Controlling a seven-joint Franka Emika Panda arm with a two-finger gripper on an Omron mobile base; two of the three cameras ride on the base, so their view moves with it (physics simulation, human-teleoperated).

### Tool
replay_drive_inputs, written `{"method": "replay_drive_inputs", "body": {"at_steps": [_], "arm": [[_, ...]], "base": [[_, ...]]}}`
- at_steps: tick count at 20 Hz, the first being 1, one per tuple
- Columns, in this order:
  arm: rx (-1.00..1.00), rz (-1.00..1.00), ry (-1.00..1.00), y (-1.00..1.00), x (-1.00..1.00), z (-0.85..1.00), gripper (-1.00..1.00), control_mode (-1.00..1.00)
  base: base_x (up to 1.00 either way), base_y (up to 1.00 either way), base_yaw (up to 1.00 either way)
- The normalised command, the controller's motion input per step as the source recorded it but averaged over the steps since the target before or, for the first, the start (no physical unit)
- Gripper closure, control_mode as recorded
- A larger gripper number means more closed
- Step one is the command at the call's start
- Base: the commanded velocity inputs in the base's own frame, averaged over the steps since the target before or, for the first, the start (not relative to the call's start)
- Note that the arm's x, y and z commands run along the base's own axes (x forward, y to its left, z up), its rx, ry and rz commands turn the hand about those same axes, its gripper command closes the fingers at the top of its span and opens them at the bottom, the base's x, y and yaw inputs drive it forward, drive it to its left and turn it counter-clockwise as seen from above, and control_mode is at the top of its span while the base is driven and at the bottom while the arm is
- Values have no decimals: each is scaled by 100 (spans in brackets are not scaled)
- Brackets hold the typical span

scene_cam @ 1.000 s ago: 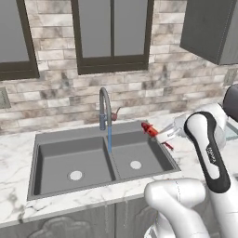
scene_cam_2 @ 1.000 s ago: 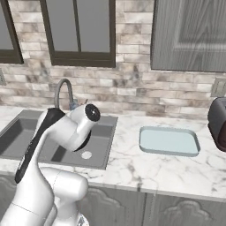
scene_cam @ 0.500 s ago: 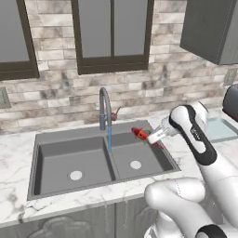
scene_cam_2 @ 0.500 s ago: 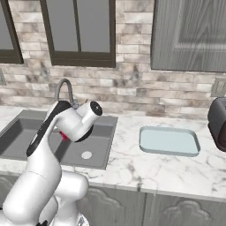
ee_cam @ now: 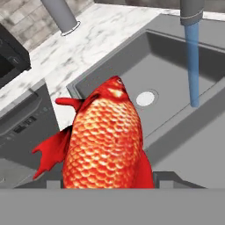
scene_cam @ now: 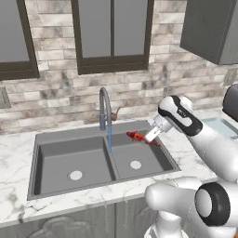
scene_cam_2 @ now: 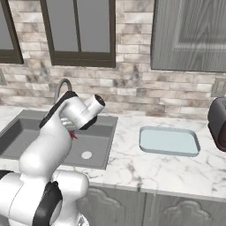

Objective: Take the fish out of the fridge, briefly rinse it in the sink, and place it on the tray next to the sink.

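In the left base view, the sink (scene_cam: 74,160) fills the left and middle of the frame, sunk in the marble table (scene_cam: 14,153). Its left basin has a pale drain. The curved faucet (scene_cam: 105,108) stands at the upper middle of the sink, and a thin blue stream of water (scene_cam: 109,138) falls from its spout onto the wall between the two basins. Just right of the stream, the fish (scene_cam: 138,137) hangs above the right basin, its head toward the water but apart from it. The claw (scene_cam: 149,135) grasps the fish at its tail end; the white arm comes in from the lower right. At the far right edge a corner of the tray (scene_cam: 223,125) shows on the table.

In the right base view, the arm covers most of the sink at the left; a small red piece of the fish (scene_cam_2: 72,135) looks out beside it. The tray (scene_cam_2: 168,141) lies at the middle right, well apart from the sink.

In the hand view, the fish (ee_cam: 105,145) takes the lower middle, and the finger tips are probably hidden behind it. The stream (ee_cam: 191,66) falls at the upper right.
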Motion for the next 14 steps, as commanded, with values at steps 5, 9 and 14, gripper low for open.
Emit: {"method": "replay_drive_inputs", "body": {"at_steps": [5,9,14], "arm": [[-6,13,6,0,10,-18,100,-100],[0,0,0,3,0,0,100,-100],[0,2,0,6,14,-12,100,-100]], "base": [[0,0,0],[0,0,0],[0,0,0]]}}
